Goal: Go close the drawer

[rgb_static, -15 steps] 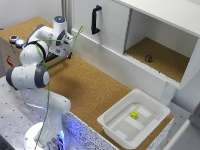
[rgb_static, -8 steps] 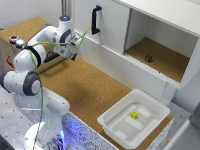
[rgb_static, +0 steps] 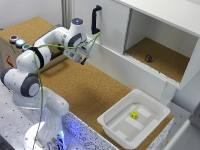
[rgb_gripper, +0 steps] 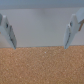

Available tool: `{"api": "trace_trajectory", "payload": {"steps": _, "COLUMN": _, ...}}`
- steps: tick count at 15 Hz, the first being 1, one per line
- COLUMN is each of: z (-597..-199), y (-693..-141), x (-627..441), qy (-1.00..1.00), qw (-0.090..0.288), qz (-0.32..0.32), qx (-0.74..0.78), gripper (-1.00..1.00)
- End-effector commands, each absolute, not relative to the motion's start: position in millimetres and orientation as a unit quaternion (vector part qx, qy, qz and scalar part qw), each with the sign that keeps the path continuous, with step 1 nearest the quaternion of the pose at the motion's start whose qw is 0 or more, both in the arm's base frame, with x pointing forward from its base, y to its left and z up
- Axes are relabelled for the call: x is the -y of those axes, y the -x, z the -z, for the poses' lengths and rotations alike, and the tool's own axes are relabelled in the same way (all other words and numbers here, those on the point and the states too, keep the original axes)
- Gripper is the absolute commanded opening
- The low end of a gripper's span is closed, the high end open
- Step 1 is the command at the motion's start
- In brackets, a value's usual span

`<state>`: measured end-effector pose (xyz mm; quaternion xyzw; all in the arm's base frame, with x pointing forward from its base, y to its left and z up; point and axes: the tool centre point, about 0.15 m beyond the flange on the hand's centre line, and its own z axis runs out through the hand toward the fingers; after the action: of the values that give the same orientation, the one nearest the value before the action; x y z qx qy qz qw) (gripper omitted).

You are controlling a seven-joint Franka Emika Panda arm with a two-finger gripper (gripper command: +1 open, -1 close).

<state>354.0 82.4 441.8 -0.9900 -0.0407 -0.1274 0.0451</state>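
Note:
The cork-topped wooden box (rgb_static: 9, 52) with coloured round buttons (rgb_static: 19, 43) stands at the exterior view's left edge. Its drawer (rgb_static: 56, 61) is mostly hidden behind my arm; only a strip of light wood and the black handle show, and I cannot tell how far out it stands. My gripper (rgb_static: 83, 59) hangs over the cork floor to the exterior view's right of the box, apart from it. In the wrist view the gripper (rgb_gripper: 41, 31) is open, its two fingers (rgb_gripper: 7, 31) wide apart with nothing between them, facing a white wall above cork.
A tall white cabinet door with a black handle (rgb_static: 95, 19) stands just behind the gripper. An open cabinet bay (rgb_static: 160, 55) holds a small dark object (rgb_static: 148, 58). A white plastic tub (rgb_static: 117, 122) with a yellow cube (rgb_static: 134, 114) sits at the front right.
The gripper has swung from beside the box toward the exterior view's right and somewhat higher, nearer the white cabinet wall. Its fingers hold nothing.

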Motion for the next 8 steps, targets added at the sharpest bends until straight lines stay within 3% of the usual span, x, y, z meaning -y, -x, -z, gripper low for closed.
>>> {"api": "trace_trajectory", "payload": {"steps": 1, "z": -445, "y": -361, "x": -75, "qy": 0.993, "qw": 0.033, "qz": 0.103, "qx": 0.049, "gripper": 1.00}}
{"api": "trace_trajectory", "payload": {"steps": 3, "z": -442, "y": -354, "x": -82, "qy": 0.990, "qw": 0.045, "qz": 0.127, "qx": 0.040, "gripper": 1.00}}
{"api": "trace_trajectory", "payload": {"steps": 5, "z": -464, "y": -366, "x": -41, "qy": 0.989, "qw": 0.002, "qz": 0.144, "qx": 0.020, "gripper": 1.00}}
{"api": "trace_trajectory", "payload": {"steps": 8, "z": -503, "y": -387, "x": 14, "qy": 0.982, "qw": -0.016, "qz": 0.182, "qx": 0.046, "gripper": 1.00}}
